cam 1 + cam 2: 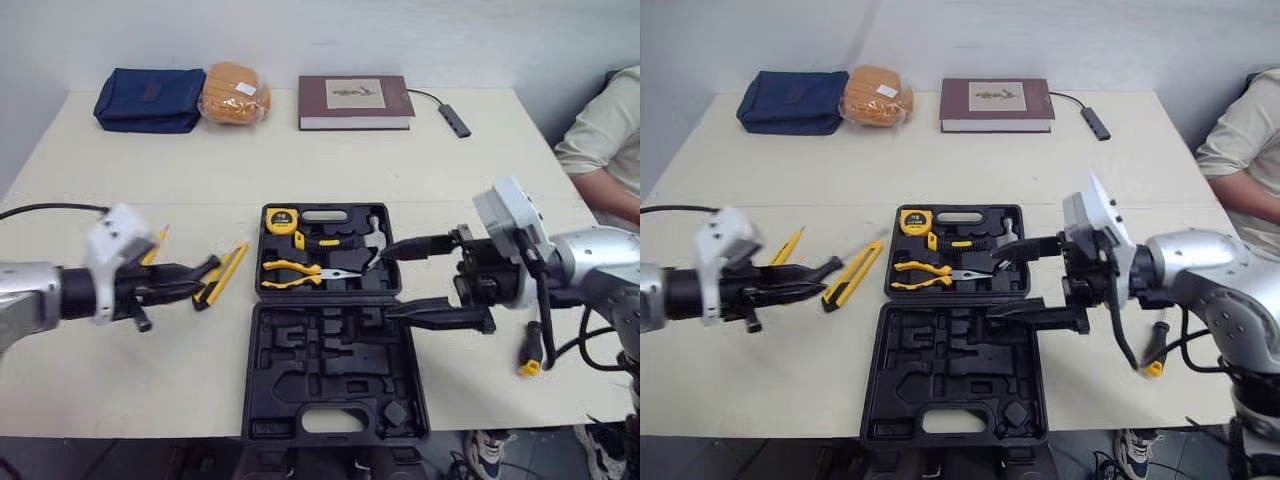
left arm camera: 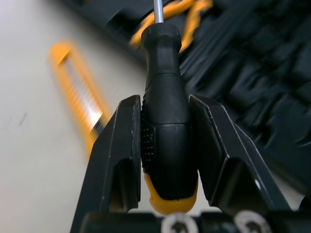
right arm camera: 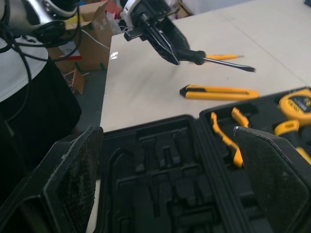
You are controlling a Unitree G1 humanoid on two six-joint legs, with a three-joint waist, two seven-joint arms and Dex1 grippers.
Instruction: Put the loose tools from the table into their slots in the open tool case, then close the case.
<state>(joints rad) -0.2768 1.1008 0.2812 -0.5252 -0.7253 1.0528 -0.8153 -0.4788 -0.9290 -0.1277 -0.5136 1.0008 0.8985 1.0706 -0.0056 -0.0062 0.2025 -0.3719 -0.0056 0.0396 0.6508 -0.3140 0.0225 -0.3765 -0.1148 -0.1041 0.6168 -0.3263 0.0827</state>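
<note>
The open black tool case (image 1: 335,375) lies mid-table, its far half holding a yellow tape measure (image 1: 282,219), a hammer (image 1: 345,240) and yellow-handled pliers (image 1: 300,272). The near half shows bare moulded recesses. Left of the case, my left gripper (image 1: 190,278) hovers above the table, shut on a screwdriver (image 2: 165,97) with a black handle and yellow butt. A yellow utility knife (image 1: 225,272) lies on the table just beyond it, and a small thin yellow tool (image 1: 152,247) lies further left. My right gripper (image 1: 388,283) stands open over the case's right edge, holding nothing.
Along the far edge sit a blue pouch (image 1: 150,98), a bagged bread loaf (image 1: 235,93), a brown book (image 1: 355,102) and a small cabled adapter (image 1: 455,118). A person's sleeve (image 1: 605,140) shows at the table's right. Cardboard boxes (image 3: 90,36) stand on the floor left of the table.
</note>
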